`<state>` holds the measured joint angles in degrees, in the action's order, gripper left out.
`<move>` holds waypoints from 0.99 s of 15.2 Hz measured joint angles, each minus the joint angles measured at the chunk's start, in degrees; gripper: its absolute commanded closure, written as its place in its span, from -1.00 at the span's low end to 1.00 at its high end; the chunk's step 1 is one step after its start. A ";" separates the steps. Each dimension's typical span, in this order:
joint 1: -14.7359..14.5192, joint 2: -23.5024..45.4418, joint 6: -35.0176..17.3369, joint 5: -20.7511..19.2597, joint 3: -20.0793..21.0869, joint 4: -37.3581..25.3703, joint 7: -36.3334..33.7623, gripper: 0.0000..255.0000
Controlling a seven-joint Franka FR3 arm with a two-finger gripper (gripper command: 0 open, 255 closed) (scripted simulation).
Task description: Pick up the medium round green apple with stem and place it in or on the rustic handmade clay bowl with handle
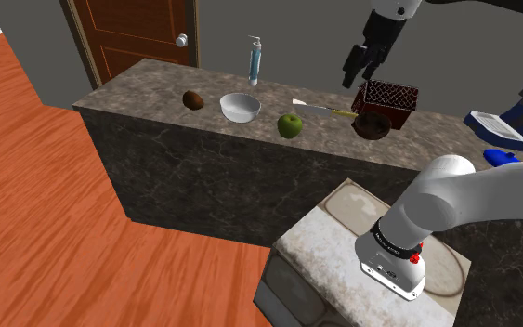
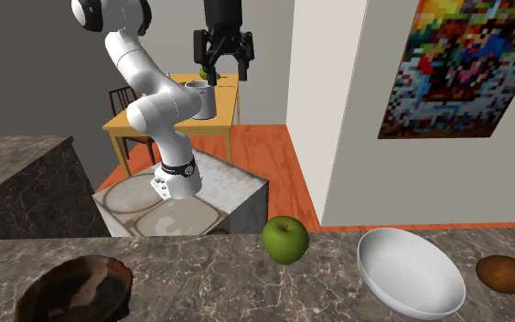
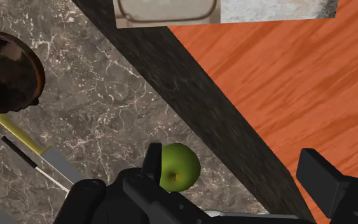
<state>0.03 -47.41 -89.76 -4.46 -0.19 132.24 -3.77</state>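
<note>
— Which step is this?
— The reach. The hand hangs high up, roughly above the apple, fingers spread and holding nothing.
— And the apple?
— Sitting untouched on the tabletop, a little way from the brown bowl.
— What's next?
— I'd say line up over the apple, go straight down, then close around its middle.

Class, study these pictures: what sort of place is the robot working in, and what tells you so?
Most likely a home kitchen: a marble counter holding a green apple, a white bowl and a knife, plus a wooden dining table and a panelled wooden door.
</note>
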 measured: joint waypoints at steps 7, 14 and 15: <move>-2.23 8.71 -5.44 -2.48 -5.29 -0.82 11.19 -1.00; -5.26 23.85 -12.57 -3.88 -11.47 -5.44 27.21 -1.00; -5.55 26.32 -13.39 -3.89 -12.38 -6.63 29.72 -1.00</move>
<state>-5.52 -21.09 -103.15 -8.35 -12.57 125.60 25.95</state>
